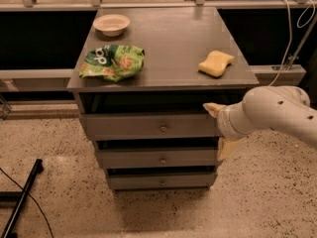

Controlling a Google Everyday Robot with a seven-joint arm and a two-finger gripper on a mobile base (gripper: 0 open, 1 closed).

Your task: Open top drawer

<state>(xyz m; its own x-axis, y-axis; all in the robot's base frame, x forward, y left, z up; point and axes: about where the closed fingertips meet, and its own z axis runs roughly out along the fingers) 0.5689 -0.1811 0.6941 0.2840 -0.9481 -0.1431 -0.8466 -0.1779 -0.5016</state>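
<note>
The top drawer [124, 126] is the tallest of three grey drawer fronts in the cabinet, with a small brass knob [163, 128] at its centre. A dark gap shows above its front. My gripper [219, 129] reaches in from the right on a white arm [277, 113] and sits at the right end of the top drawer front, well right of the knob. It is open: one pale fingertip [213, 108] shows near the drawer's top edge and the other [225, 148] below its bottom edge.
Two shallower drawers [158, 158] lie below. On the cabinet top [173, 38] are a white bowl [112, 24], a green snack bag [113, 62] and a yellow sponge [216, 63]. A black pole [22, 197] lies on the speckled floor at left. A rail runs behind.
</note>
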